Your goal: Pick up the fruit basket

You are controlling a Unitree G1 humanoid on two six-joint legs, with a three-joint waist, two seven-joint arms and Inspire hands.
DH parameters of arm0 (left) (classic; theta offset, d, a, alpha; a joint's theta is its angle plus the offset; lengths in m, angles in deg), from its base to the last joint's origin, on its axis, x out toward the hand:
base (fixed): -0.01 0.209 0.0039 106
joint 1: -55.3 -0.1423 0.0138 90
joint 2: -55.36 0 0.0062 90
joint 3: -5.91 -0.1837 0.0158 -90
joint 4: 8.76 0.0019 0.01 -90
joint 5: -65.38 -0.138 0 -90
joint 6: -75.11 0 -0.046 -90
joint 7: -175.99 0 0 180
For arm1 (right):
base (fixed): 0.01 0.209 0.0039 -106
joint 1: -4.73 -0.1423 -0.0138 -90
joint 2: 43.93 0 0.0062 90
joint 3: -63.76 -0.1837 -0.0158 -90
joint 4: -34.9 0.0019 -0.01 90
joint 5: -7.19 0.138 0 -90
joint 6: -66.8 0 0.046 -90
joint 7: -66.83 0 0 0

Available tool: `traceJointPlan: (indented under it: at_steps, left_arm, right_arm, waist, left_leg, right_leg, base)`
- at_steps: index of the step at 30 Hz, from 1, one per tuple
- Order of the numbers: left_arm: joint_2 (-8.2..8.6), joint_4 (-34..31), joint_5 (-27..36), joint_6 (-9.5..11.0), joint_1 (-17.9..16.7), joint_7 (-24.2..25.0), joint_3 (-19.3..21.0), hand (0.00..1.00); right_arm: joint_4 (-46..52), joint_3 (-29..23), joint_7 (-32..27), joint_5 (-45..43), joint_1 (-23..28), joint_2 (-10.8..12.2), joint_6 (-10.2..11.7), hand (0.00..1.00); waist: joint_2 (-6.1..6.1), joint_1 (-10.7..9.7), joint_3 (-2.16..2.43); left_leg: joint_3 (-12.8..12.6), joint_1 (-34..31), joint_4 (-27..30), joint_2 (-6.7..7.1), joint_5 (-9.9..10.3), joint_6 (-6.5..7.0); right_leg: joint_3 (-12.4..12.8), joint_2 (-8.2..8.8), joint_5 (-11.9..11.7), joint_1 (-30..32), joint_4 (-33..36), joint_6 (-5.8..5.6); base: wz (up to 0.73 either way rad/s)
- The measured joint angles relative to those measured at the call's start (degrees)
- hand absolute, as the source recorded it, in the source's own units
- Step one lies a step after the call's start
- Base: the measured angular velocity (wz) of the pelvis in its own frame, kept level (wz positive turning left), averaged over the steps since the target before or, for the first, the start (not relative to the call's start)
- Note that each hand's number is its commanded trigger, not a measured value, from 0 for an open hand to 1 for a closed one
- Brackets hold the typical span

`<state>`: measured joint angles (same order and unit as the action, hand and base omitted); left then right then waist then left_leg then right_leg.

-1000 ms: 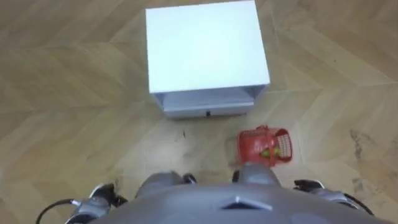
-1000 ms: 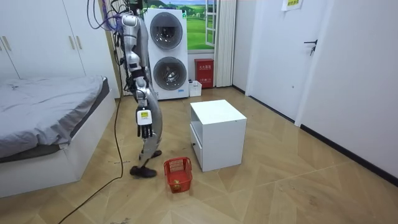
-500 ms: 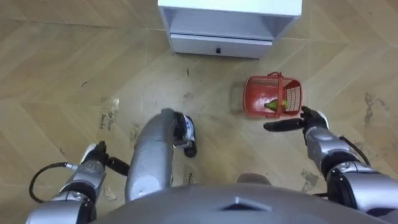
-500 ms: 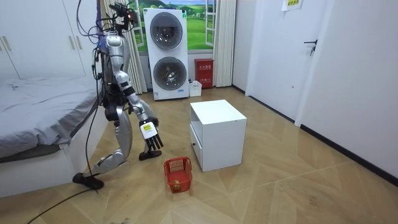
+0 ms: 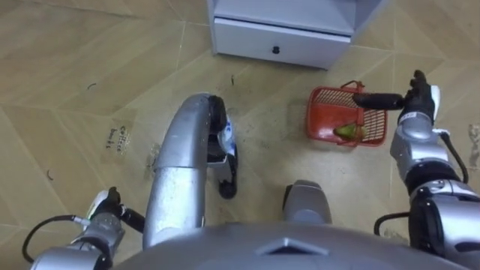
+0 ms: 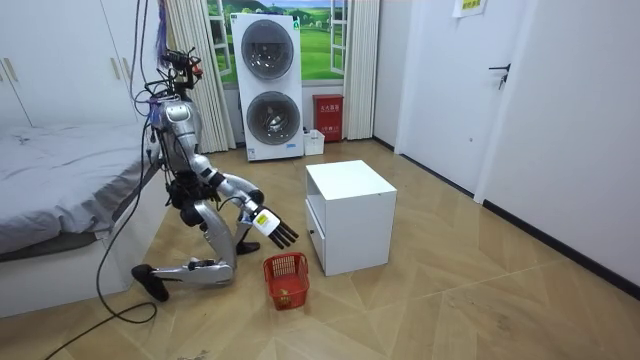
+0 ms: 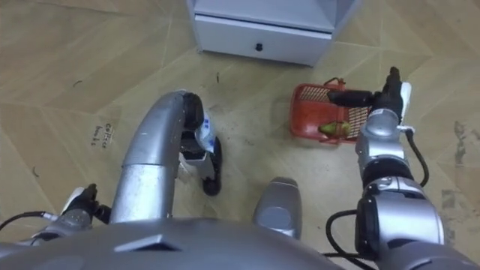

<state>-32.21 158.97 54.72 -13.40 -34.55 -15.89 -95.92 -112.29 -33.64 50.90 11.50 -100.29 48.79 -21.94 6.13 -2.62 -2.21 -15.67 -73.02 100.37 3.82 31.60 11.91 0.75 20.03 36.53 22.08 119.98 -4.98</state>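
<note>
A small red plastic lattice basket (image 5: pixel 330 120) stands on the herringbone wood floor (image 5: pixel 75 90), right of centre in the eye views. It is just below and right of a white cabinet with one drawer (image 5: pixel 281 41). A yellow-green piece of fruit (image 5: pixel 346 132) lies inside it.

Your right hand (image 5: pixel 417 105) enters from the right edge. It is open with its fingers (image 5: pixel 375 97) spread, only the thumb reaching across the basket's upper right, and holds nothing. The room view shows this hand above the basket and apart from it, with the robot kneeling beside a grey-covered bed (image 6: pixel 70 170). Your left hand (image 5: pixel 105 221) sits at the lower left; it is open.

Expect the basket to be light, stiff yet springy, and quick to tip. Hook what looks like a thin red handle (image 5: pixel 350 85) at the top rim rather than pinching the mesh, and lift level.
</note>
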Motion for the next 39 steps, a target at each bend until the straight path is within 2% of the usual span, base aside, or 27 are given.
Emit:
traceJointPlan:
  at_steps: [4,8,9,11,12,14,18,23,27,29,31,36,39]
  left_arm:
    - [0.01,0.0,0.6,0.7,-0.7,0.0,-2.6,0.00]
    - [-0.19,-0.1,1.1,1.4,-1.6,0.1,-3.9,0.00]
    - [-0.35,-0.2,1.1,1.6,-2.1,0.1,-3.9,0.00]
    - [-0.36,-0.2,1.2,1.6,-3.2,0.2,-4.0,0.00]
    - [0.13,-0.3,2.1,1.5,-3.4,0.4,-4.1,0.00]
    - [0.11,-0.6,2.9,1.5,-4.0,1.2,-4.1,0.00]
    - [0.08,-0.5,5.6,1.3,-4.5,2.5,-5.4,0.00]
    - [0.15,-0.6,5.6,1.5,-4.4,3.6,-6.6,0.00]
    - [0.15,-0.5,5.6,1.5,-3.7,4.1,-7.5,0.00]
    - [0.15,-0.9,5.5,1.3,-3.3,4.8,-7.6,0.00]
    - [0.13,-1.5,5.5,1.3,-3.1,5.6,-7.6,0.00]
    - [0.02,-2.5,5.6,0.9,-3.3,6.9,-7.9,0.00]
    - [-0.11,-2.5,6.6,0.8,-3.3,8.2,-8.9,0.00]
  right_arm:
    - [0.5,0.0,-0.3,0.1,0.0,0.0,0.0,0.00]
    - [1.7,0.2,-0.9,0.1,0.0,-0.5,0.2,0.00]
    - [1.7,0.6,-1.0,0.1,0.0,-0.7,0.3,0.00]
    - [1.7,0.8,-1.2,0.1,0.0,-1.2,0.4,0.00]
    - [1.7,1.5,-1.2,0.1,-0.1,-2.3,0.4,0.00]
    - [1.7,1.8,-1.3,0.1,-0.1,-2.8,0.4,0.00]
    - [1.7,4.1,-1.3,0.0,-0.3,-3.4,0.4,0.00]
    - [1.1,6.3,0.0,0.1,-1.2,-3.9,0.4,0.00]
    - [-1.8,6.3,0.9,0.5,-2.7,-4.1,0.4,0.00]
    - [-3.1,7.5,1.7,0.5,-2.7,-4.9,0.4,0.00]
    - [-3.3,8.6,2.6,0.7,-2.8,-5.7,0.3,0.00]
    - [-5.1,10.3,4.3,2.5,-3.0,-6.2,-0.1,0.00]
    - [-5.4,11.1,5.0,2.5,-4.2,-6.3,0.0,0.00]
  waist:
    - [0.20,-0.7,-0.12]
    - [0.35,-0.8,-0.11]
    - [0.69,-0.7,-0.11]
    - [1.20,-0.8,-0.12]
    - [0.74,-0.7,-0.36]
    - [0.11,-0.5,-0.11]
    - [0.24,-0.3,-0.09]
    - [0.11,0.1,-0.04]
    - [-0.31,0.5,-0.21]
    - [-0.82,1.3,-0.23]
    - [-1.71,1.8,-0.50]
    - [-1.72,3.3,-0.49]
    - [-1.84,3.3,-0.43]
  left_leg:
    - [-0.1,-0.6,1.4,-0.09,-0.1,-0.89]
    - [-0.1,-1.4,2.5,-0.68,-0.2,-1.98]
    - [-0.4,-1.5,3.2,-1.21,-0.1,-2.32]
    - [-1.0,-1.7,4.1,-1.28,0.2,-3.11]
    - [-0.4,-2.7,4.8,-1.47,0.2,-3.87]
    - [0.0,-3.6,4.3,-1.30,-0.5,-5.08]
    - [0.3,-4.2,3.4,-1.34,-1.2,-6.30]
    - [0.1,-4.3,2.9,-1.80,-1.3,-6.53]
    - [-0.1,-4.5,2.4,-2.20,-1.5,-6.90]
    - [-0.1,-5.0,2.2,-2.45,-1.6,-7.20]
    - [-0.3,-5.6,2.0,-2.67,-1.8,-7.57]
    - [-1.4,-6.2,1.1,-3.04,-2.2,-8.01]
    - [-1.5,-7.3,0.8,-3.08,-2.6,-8.18]
  right_leg:
    - [0.5,0.02,0.0,0.1,2.8,0.14]
    - [1.0,-0.02,0.5,0.8,5.2,0.94]
    - [1.7,-0.08,0.7,0.9,6.2,1.05]
    - [2.7,-0.06,1.2,0.7,8.0,1.60]
    - [2.7,-0.85,1.5,1.3,8.9,1.86]
    - [2.9,-1.19,1.6,2.5,9.3,2.00]
    - [3.3,-1.35,1.8,4.1,9.9,1.92]
    - [3.7,-1.40,1.8,4.8,10.0,1.87]
    - [3.8,-1.44,1.8,5.7,10.2,1.77]
    - [3.9,-1.59,1.9,6.6,10.4,1.75]
    - [4.3,-1.63,2.0,7.7,10.8,1.67]
    - [5.4,-1.06,2.1,9.7,11.2,1.57]
    - [5.4,-0.99,2.3,10.7,11.5,1.26]
  base:
    - [0.05]
    - [-0.03]
    - [-0.08]
    - [-0.06]
    - [-0.06]
    - [-0.02]
    - [0.00]
    - [-0.01]
    - [-0.01]
    - [0.00]
    - [-0.02]
    - [-0.02]
    - [0.05]
